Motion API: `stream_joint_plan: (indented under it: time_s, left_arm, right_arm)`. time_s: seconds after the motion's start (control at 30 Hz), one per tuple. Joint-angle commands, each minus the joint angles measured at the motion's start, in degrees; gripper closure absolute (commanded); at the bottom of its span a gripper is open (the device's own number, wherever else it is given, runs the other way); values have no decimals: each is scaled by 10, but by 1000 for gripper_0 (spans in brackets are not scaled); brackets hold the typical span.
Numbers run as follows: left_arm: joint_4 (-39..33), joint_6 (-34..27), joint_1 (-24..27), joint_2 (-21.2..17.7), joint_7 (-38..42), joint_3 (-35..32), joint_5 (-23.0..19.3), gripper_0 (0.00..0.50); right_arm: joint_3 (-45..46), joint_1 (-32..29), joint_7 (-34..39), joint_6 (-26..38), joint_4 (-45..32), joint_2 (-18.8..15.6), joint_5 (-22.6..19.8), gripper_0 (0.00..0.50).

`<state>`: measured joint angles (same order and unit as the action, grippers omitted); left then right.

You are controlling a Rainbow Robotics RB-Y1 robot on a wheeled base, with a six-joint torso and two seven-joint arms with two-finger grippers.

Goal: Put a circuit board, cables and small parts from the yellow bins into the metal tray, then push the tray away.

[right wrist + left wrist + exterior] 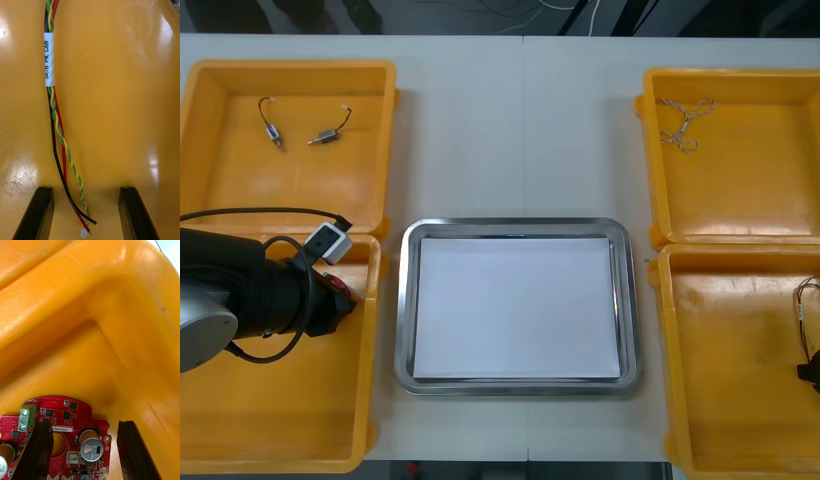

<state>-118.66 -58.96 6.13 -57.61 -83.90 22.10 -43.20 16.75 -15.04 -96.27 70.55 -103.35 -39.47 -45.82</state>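
A round red circuit board [69, 416] lies in the corner of the near left yellow bin [280, 430]. My left gripper [84, 453] hangs low over it, open, one finger over the board and the other beside its edge. In the front view the left gripper [340, 298] is at that bin's tray-side wall. A red, black and yellow-green twisted cable [56, 127] with a white label lies on the floor of the near right bin [730, 380]. My right gripper [87, 215] is open, and the cable's bare ends lie between its fingers. The metal tray [408, 300], white inside, holds nothing.
The far left bin [220, 180] holds two small metal parts [273, 135] [330, 135]. A pale twisted cable [685, 122] lies in the far right bin [740, 190]. The bin walls stand close around my left gripper.
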Motion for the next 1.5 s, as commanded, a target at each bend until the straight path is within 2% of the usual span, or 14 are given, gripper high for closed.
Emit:
stream_joint_plan:
  time_s: [0.03, 0.07, 0.13, 0.17, 0.2, 0.23, 0.27, 0.3, 0.83, 0.9, 0.93, 0.97, 1.07, 1.5]
  left_arm:
    - [-4, 8, -10, -23, -58, 14, 11, 0]
    - [-4, 8, -10, -24, -59, 14, 10, 0]
    - [-4, 8, -10, -23, -60, 15, 12, 0]
    - [-4, 9, -10, -23, -60, 17, 13, 0]
    - [-4, 9, -10, -23, -60, 21, 14, 0]
    - [-4, 9, -9, -23, -59, 22, 15, 0]
    - [-4, 11, -10, -24, -59, 25, 17, 0]
    - [-4, 11, -10, -24, -60, 26, 18, 0]
    - [-3, 12, -10, -29, -59, 34, 32, 0]
    - [-3, 12, -10, -29, -58, 34, 32, 160]
    - [-3, 12, -10, -29, -58, 34, 33, 388]
    - [-3, 12, -10, -29, -58, 34, 33, 500]
    - [-4, 12, -10, -29, -57, 34, 33, 500]
    - [-5, 14, -11, -45, -57, 28, 19, 500]
  right_arm:
    - [-7, -18, -21, -9, 0, 18, 7, 0]
    - [-7, -18, -21, -9, 0, 18, 8, 0]
    - [-7, -19, -23, -9, 0, 18, 8, 55]
    - [-7, -20, -24, -11, 0, 18, 8, 55]
    - [-8, -21, -25, -13, 0, 18, 8, 278]
    - [-8, -22, -25, -15, 0, 18, 8, 368]
    - [-8, -22, -25, -17, 0, 18, 8, 368]
    - [-8, -23, -25, -19, 0, 18, 8, 500]
    - [7, -22, -23, -16, -21, 18, 8, 500]
    - [15, -21, -23, -5, -30, 18, 7, 500]
    - [21, -20, -23, 7, -37, 18, 7, 500]
    - [28, -20, -22, 20, -45, 18, 8, 500]
    - [47, -18, -20, 60, -69, 18, 6, 500]
    - [86, -18, 5, 143, -157, 21, -1, 500]
